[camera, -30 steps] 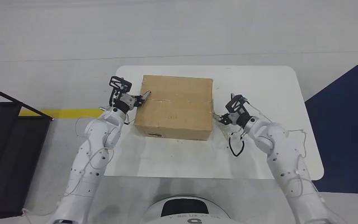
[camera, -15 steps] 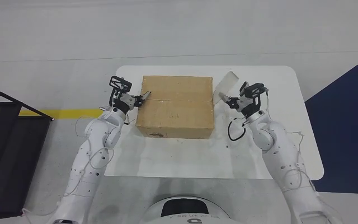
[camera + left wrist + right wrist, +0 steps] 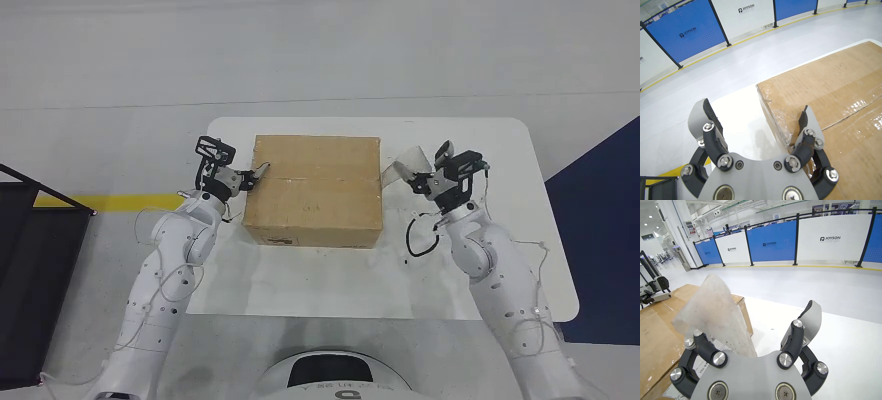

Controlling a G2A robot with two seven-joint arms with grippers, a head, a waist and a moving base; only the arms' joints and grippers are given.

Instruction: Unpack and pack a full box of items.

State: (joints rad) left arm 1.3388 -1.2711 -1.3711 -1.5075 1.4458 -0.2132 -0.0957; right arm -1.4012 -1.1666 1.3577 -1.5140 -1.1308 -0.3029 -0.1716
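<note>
A pale grey floor [image 3: 320, 60] runs out to blue and white partitions [image 3: 772, 245] on black posts, with a yellow line [image 3: 130, 202] painted along it. A black frame [image 3: 30, 250] is cut off by the side of the top view. On the white table [image 3: 480, 270] a brown cardboard box [image 3: 315, 190] sits near the back edge, left of the middle, its left side close to the table's left edge. Its flaps are closed and the seam across the top is under glossy clear tape, so what is inside is hidden. The left gripper [image 3: 755, 113] is at the box's left edge by the seam, jaws spread wide. One finger lies over the box top at the crumpled tape and the other over bare table, and it grasps nothing. Whether the pad over the box actually touches the tape is hard to tell. The right gripper [image 3: 758, 313] is just beside the box's right side, jaws also wide apart. A whitish, see-through strip [image 3: 715, 313] of tape stands up in front of the finger nearest the box and hides that fingertip. It seems to cling to that finger rather than being pinched. In the top view its far end runs to the box's right side. A printed label [image 3: 696, 370] on that side is mostly covered by the gripper.
</note>
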